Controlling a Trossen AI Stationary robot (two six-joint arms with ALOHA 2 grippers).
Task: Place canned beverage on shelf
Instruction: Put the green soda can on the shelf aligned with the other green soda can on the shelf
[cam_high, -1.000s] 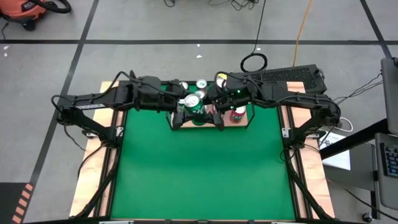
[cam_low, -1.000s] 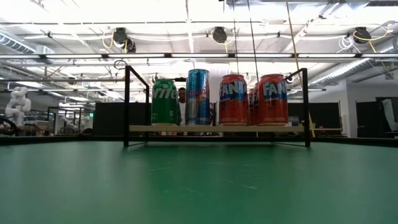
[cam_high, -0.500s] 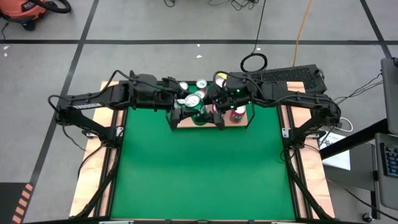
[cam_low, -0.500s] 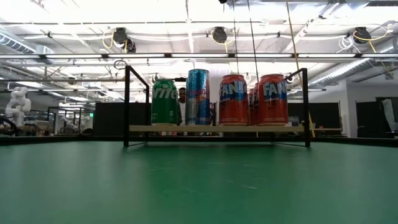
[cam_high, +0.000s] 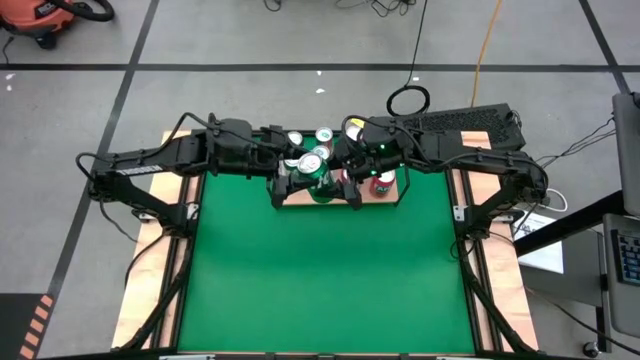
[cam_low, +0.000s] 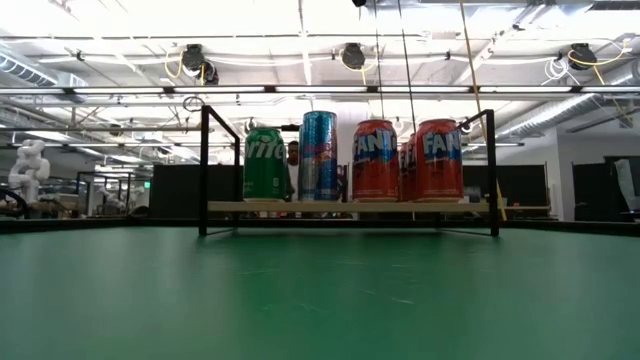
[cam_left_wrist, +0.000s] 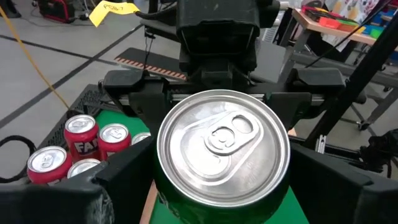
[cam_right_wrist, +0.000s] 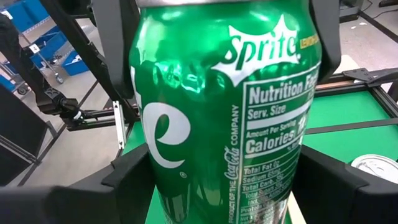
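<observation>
Between the right fingers the green can stands upright, long axis vertical, and they are clamped on its sides low on the label. From above, the left fingers flank its lid end (whether they press or merely bracket it I cannot tell). Below both pairs lies the shelf, where no fingers show in the low view, so I judge the can is held above it and must next pass to the left fingers.

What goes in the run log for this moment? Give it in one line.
right gripper: shut on green Sprite can | left gripper: at same can | can: over shelf | shelf: holds other cans
</observation>
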